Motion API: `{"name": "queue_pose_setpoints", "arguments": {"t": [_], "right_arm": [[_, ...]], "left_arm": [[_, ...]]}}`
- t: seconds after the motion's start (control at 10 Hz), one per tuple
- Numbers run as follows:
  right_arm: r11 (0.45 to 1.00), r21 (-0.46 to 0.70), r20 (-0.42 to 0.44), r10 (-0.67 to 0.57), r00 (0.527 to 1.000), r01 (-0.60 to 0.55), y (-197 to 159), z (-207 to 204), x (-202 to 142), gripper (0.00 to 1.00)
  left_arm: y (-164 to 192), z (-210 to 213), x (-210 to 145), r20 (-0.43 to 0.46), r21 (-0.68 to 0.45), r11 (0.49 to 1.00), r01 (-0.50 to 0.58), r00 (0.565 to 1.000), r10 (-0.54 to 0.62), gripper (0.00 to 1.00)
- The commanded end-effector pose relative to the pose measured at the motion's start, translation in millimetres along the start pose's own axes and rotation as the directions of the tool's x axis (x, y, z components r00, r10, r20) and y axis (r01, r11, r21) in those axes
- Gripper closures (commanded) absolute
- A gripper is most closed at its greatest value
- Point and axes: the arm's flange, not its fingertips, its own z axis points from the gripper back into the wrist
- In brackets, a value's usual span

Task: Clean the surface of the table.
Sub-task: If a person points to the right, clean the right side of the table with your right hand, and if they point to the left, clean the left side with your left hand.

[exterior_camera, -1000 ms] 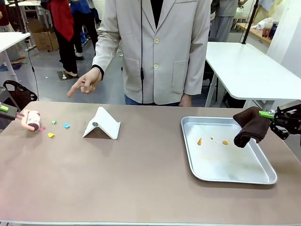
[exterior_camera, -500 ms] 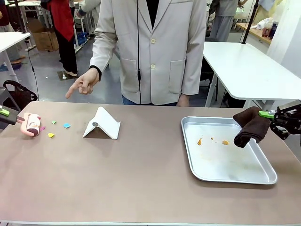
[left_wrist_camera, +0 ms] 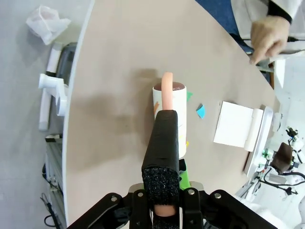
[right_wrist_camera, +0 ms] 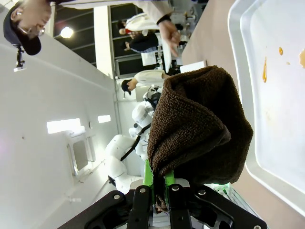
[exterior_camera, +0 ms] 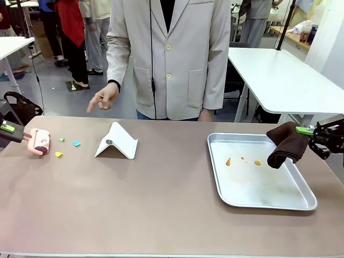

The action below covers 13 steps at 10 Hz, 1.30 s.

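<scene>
My left gripper at the left edge of the taupe table, jaws pinching the pink handle of a lint roller beside coloured paper scraps, my right gripper clamped on a brown cloth over the right rim of the silver tray

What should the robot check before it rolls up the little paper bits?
1. Grip of the left hand on the lint roller: ok, shut on its handle.
2. Roller touching the table: cannot tell.
3. The paper bits near the roller: ok, they lie right beside it.
4. Grip of the right hand on the brown cloth: ok, shut on it by the tray.
5. The person's hand off the table: ok, it is past the far edge.
</scene>
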Motion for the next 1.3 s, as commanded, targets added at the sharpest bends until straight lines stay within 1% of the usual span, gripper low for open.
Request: {"name": "queue_pose_setpoints", "arguments": {"t": [0.0, 0.2, 0.3, 0.7, 1.0, 1.2], "right_arm": [[1.000, 0.012, -0.010, -0.002, 1.000, 0.002, 3.1, 3.2, -3.1, 1.00], [1.000, 0.012, -0.010, -0.002, 1.000, 0.002, 3.1, 3.2, -3.1, 1.00], [1.000, 0.012, -0.010, -0.002, 1.000, 0.002, 3.1, 3.2, -3.1, 1.00], [1.000, 0.012, -0.010, -0.002, 1.000, 0.002, 3.1, 3.2, -3.1, 1.00], [1.000, 0.012, -0.010, -0.002, 1.000, 0.002, 3.1, 3.2, -3.1, 1.00], [1.000, 0.012, -0.010, -0.002, 1.000, 0.002, 3.1, 3.2, -3.1, 1.00]], "left_arm": [[2.7, -36.9, -6.2, -0.126, 0.041, 0.999, 0.014, 0.992, -0.009, 0.78], [-7.8, -49.5, 1.5, -0.167, 0.035, 0.999, 0.008, 0.986, -0.002, 0.78], [-13.7, -56.5, 3.1, -0.169, 0.024, 1.000, 0.006, 0.986, -0.002, 0.78], [-48.7, -91.3, 4.2, -0.246, -0.014, 1.000, 0.023, 0.969, -0.025, 0.78], [-70.1, -112.1, 8.2, -0.288, -0.037, 0.999, 0.036, 0.956, -0.045, 0.78], [-79.9, -118.6, 11.7, -0.300, -0.059, 0.998, 0.037, 0.952, -0.053, 0.78]]}}
